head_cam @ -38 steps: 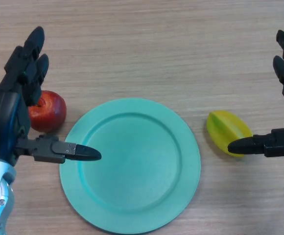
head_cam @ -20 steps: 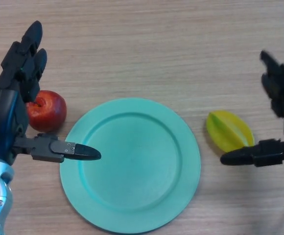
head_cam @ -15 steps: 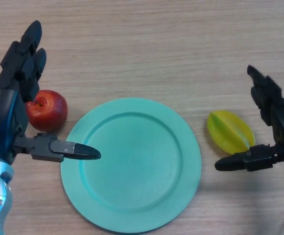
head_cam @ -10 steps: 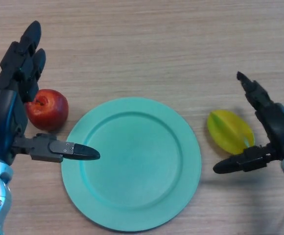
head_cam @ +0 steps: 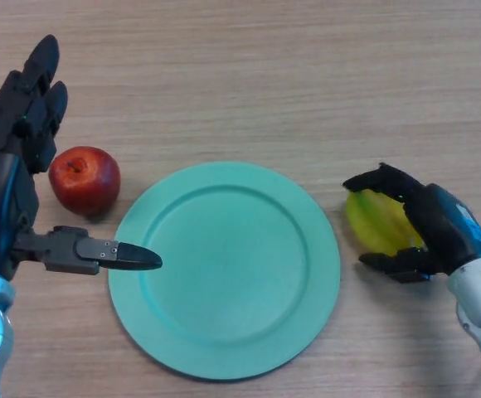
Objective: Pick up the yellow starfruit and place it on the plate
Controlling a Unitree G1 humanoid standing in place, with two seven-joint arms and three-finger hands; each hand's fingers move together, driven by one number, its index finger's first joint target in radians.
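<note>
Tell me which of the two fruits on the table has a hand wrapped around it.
The yellow ribbed starfruit, right of the round teal plate: the right hand curls round it. The red apple left of the plate lies untouched beside the open left hand.

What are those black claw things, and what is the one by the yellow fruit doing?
Those are a robot's two hands. The picture comes from a camera on the robot's head, looking down at a wooden table. The left hand rests open beside a red apple, its thumb reaching over the edge of a green plate. The right hand has its fingers and thumb curled round a yellow starfruit, which lies on the table just right of the plate. It looks as if the robot is grabbing the starfruit to put it on the plate, which has nothing on it yet.
</note>
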